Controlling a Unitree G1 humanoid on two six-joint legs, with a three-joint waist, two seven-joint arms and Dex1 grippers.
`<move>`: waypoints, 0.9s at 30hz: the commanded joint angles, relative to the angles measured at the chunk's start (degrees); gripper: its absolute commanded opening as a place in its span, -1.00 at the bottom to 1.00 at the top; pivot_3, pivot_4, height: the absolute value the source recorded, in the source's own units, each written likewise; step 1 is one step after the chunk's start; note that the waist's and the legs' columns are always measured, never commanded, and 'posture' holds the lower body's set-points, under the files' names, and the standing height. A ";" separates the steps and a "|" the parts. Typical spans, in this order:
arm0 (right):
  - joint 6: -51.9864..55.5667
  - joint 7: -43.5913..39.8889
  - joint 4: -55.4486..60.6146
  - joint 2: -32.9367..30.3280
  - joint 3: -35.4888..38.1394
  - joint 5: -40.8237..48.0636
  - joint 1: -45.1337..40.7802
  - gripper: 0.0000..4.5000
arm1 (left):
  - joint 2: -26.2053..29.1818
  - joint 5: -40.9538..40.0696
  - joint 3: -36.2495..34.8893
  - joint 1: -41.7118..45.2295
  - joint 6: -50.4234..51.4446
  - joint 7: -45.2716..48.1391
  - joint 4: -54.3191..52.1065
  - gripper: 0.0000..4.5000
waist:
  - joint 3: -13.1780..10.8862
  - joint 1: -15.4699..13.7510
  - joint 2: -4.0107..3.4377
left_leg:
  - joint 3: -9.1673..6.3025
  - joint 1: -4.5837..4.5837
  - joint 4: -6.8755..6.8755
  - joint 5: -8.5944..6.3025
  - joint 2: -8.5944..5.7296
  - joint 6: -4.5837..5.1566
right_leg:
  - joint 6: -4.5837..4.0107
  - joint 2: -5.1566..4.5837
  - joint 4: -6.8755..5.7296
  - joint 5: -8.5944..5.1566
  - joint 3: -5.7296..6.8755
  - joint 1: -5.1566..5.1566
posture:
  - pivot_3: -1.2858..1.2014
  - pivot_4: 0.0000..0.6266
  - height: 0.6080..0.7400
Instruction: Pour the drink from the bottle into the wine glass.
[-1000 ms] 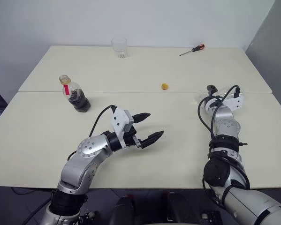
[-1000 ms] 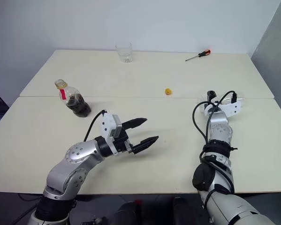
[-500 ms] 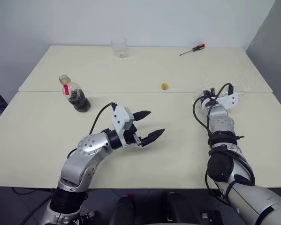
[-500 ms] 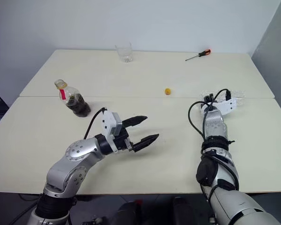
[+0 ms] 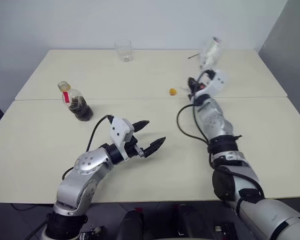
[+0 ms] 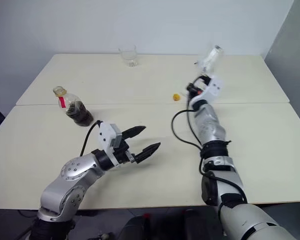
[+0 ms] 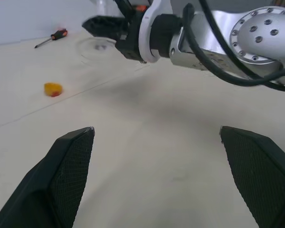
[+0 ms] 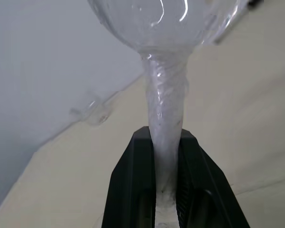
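Right wrist view shows our right gripper (image 8: 165,156) now clamped on the wine glass (image 8: 166,57) stem, raised off the table (image 5: 155,75). Our left gripper (image 5: 148,135) hangs wide and empty; we judge the bottle (image 5: 75,101), standing far left, comes next.

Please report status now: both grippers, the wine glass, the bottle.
Right gripper shut on wine glass stem, glass raised above table. Left gripper open, empty. Bottle upright near left, cap off. Nothing between.
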State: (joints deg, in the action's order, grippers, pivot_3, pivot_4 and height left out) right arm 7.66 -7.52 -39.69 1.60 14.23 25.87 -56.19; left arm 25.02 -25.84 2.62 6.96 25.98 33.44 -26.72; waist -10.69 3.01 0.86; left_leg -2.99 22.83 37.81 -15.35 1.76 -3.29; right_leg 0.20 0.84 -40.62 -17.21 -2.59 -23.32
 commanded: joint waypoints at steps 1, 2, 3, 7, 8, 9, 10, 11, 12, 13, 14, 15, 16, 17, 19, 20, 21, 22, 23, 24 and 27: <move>-6.45 -4.55 2.41 2.61 -5.96 -5.20 -2.03 -0.91 | -0.53 1.22 -2.40 -1.90 0.11 -3.88 -3.39 1.00 | 0.00 0.00 0.00 | 0.01 0.00 0.00 0.00 0.00 0.00 | 0.00 -0.01 0.01 0.00 -0.01 0.00 | 0.03 -0.52 1.00; -8.17 -5.61 1.95 3.70 -7.49 -6.55 -1.91 -0.91 | -0.96 1.40 -2.83 -2.69 0.26 -5.21 -3.90 1.00 | 0.00 -0.02 0.00 | 0.00 0.01 0.00 0.00 0.01 0.00 | 0.00 -0.03 0.02 0.00 -0.01 0.00 | 0.03 -0.52 1.00; -9.89 -6.73 1.33 4.68 -9.14 -8.07 -1.75 -0.91 | -1.30 1.51 -3.24 -3.65 0.35 -6.35 -4.50 1.00 | 0.00 -0.02 0.00 | 0.00 0.02 0.01 0.00 0.04 0.00 | 0.00 -0.07 0.01 0.00 -0.01 0.00 | 0.03 -0.52 1.00; -18.40 -10.56 -3.82 8.24 -14.94 -14.24 -0.14 -0.91 | -1.85 3.83 -4.88 -10.20 -0.44 -10.48 -8.32 1.00 | 0.02 0.01 0.04 | 0.02 0.04 0.02 0.00 0.06 0.00 | 0.02 -0.19 0.06 0.00 -0.03 0.00 | 0.03 -0.52 1.00; -19.97 -10.90 -5.44 8.73 -15.52 -14.87 0.02 -0.91 | -1.94 4.24 -5.19 -11.71 -0.60 -11.21 -9.28 1.00 | 0.02 -0.05 0.04 | 0.01 0.02 0.02 0.00 0.06 0.00 | 0.02 -0.20 0.08 0.01 -0.03 0.03 | 0.03 -0.52 1.00; -21.90 -11.19 -7.29 9.16 -16.23 -15.72 0.03 -0.91 | -2.04 4.57 -5.70 -13.36 -0.80 -11.94 -10.38 1.00 | 0.02 -0.17 0.04 | 0.00 0.03 0.02 0.00 0.05 -0.01 | 0.02 -0.23 0.08 0.01 -0.02 0.03 | 0.03 -0.52 1.00; -24.10 -11.55 -9.31 9.77 -17.13 -16.73 -0.04 -0.91 | -2.26 4.95 -6.56 -15.38 -1.13 -12.83 -11.69 1.00 | 0.02 -0.25 0.04 | -0.03 0.03 0.04 0.00 0.05 -0.01 | 0.02 -0.24 0.08 0.01 0.01 0.04 | 0.03 -0.52 1.00; -26.24 -11.97 -11.17 10.37 -17.96 -17.71 -0.15 -0.91 | -2.55 5.18 -7.42 -17.11 -1.37 -13.62 -12.75 1.00 | 0.01 -0.30 0.04 | -0.03 0.02 0.05 0.00 0.05 -0.01 | 0.02 -0.25 0.07 0.01 0.02 0.04 | 0.03 -0.52 1.00; -27.85 -12.29 -12.49 10.75 -18.43 -18.35 -0.25 -0.91 | -2.78 5.39 -7.91 -18.29 -1.55 -14.14 -13.49 1.00 | 0.01 -0.32 0.05 | -0.03 0.02 0.05 0.00 0.04 -0.01 | 0.02 -0.26 0.06 0.01 0.02 0.04 | 0.03 -0.52 1.00; -29.55 -12.52 -13.87 11.33 -18.93 -18.98 -0.30 -0.91 | -3.05 5.64 -8.48 -19.41 -1.92 -14.62 -13.99 1.00 | 0.01 -0.35 0.05 | -0.03 0.02 0.05 0.00 0.04 -0.01 | 0.02 -0.26 0.06 0.01 0.02 0.04 | 0.03 -0.52 1.00; -31.26 -12.85 -15.31 12.04 -19.45 -19.63 -0.12 -0.91 | -3.41 5.94 -8.97 -20.51 -2.37 -15.12 -14.40 1.00 | 0.01 -0.35 0.05 | -0.04 0.01 0.05 0.00 0.04 -0.01 | 0.02 -0.26 0.05 0.01 0.03 0.04 | 0.03 -0.52 1.00; -32.69 -12.93 -17.08 12.92 -19.87 -20.15 0.16 -0.91 | -3.81 6.19 -9.39 -21.69 -2.84 -15.58 -14.69 1.00 | 0.01 -0.34 0.05 | -0.04 0.02 0.05 0.00 0.04 -0.01 | 0.02 -0.25 0.05 0.01 0.03 0.04 | 0.03 -0.52 1.00; -33.95 -13.15 -18.89 13.87 -20.37 -20.66 0.65 -0.91 | -4.17 6.65 -9.51 -23.00 -3.64 -15.80 -14.90 1.00 | 0.01 -0.28 0.05 | -0.02 0.00 0.04 0.00 0.04 -0.01 | 0.01 -0.25 0.05 0.01 0.02 0.04 | 0.03 -0.52 1.00; -35.01 -13.41 -20.40 14.61 -20.73 -21.08 1.08 -0.91 | -4.45 7.11 -9.41 -24.02 -4.31 -15.89 -15.00 1.00 | 0.01 -0.26 0.05 | -0.01 0.00 0.03 0.00 0.04 -0.01 | 0.01 -0.25 0.06 0.01 0.01 0.04 | 0.03 -0.52 1.00; -36.57 -14.02 -22.56 15.49 -21.33 -21.62 1.85 -0.91 | -4.71 8.49 -8.75 -25.43 -5.58 -16.03 -15.05 1.00 | 0.01 -0.20 0.05 | 0.00 -0.01 0.03 0.00 0.04 -0.01 | 0.01 -0.25 0.06 0.00 0.00 0.04 | 0.03 -0.52 1.00; -36.61 -14.21 -23.75 16.03 -21.26 -21.46 2.51 -0.91 | -4.94 9.19 -8.40 -25.89 -6.20 -16.17 -14.83 1.00 | 0.01 -0.20 0.05 | -0.01 0.00 0.03 0.00 0.04 -0.01 | 0.01 -0.25 0.06 0.00 0.01 0.04 | 0.03 -0.52 1.00; -36.69 -14.35 -24.60 16.39 -21.16 -21.32 2.99 -0.91 | -5.18 9.73 -8.12 -26.32 -6.72 -16.26 -14.75 1.00 | 0.01 -0.23 0.05 | -0.02 0.00 0.03 0.00 0.05 -0.01 | 0.01 -0.24 0.06 0.00 0.03 0.04 | 0.03 -0.52 1.00; -36.67 -14.61 -25.54 16.68 -21.52 -21.68 3.85 -0.91 | -5.51 10.15 -7.83 -26.55 -7.32 -16.29 -14.44 1.00 | 0.01 -0.25 0.05 | -0.03 -0.01 0.03 0.00 0.04 -0.01 | 0.01 -0.24 0.05 0.00 0.02 0.04 | 0.03 -0.52 1.00; -36.49 -14.78 -26.25 16.86 -21.78 -21.88 4.60 -0.91 | -5.81 10.39 -7.59 -26.65 -7.87 -16.28 -14.08 1.00 | 0.01 -0.27 0.05 | -0.03 0.00 0.03 0.00 0.04 -0.01 | 0.01 -0.24 0.05 0.00 0.02 0.04 | 0.03 -0.52 1.00; -36.32 -14.66 -26.82 16.91 -22.00 -22.15 5.14 -0.91 | -6.01 10.61 -7.37 -26.68 -8.34 -16.24 -13.73 1.00 | 0.01 -0.27 0.05 | -0.03 -0.01 0.04 0.00 0.04 -0.01 | 0.01 -0.24 0.05 0.00 0.02 0.05 | 0.03 -0.52 1.00; -33.85 -13.48 -28.57 16.50 -22.80 -23.56 6.02 -0.91 | -6.57 11.13 -6.59 -26.55 -9.45 -16.12 -13.05 1.00 | 0.01 -0.23 0.05 | -0.01 -0.01 0.03 0.00 0.04 -0.01 | 0.01 -0.24 0.05 0.00 0.01 0.05 | 0.03 -0.52 1.00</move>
State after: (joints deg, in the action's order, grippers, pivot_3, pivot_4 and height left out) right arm -26.64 -21.44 -68.56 8.01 -8.05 3.19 -53.70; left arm 18.67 -15.23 -4.23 -19.61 18.31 17.13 -38.79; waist -10.68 2.78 0.91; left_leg -3.01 22.81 37.84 -15.35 1.81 -3.30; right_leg 0.20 0.60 -40.58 -17.20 -2.57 -23.27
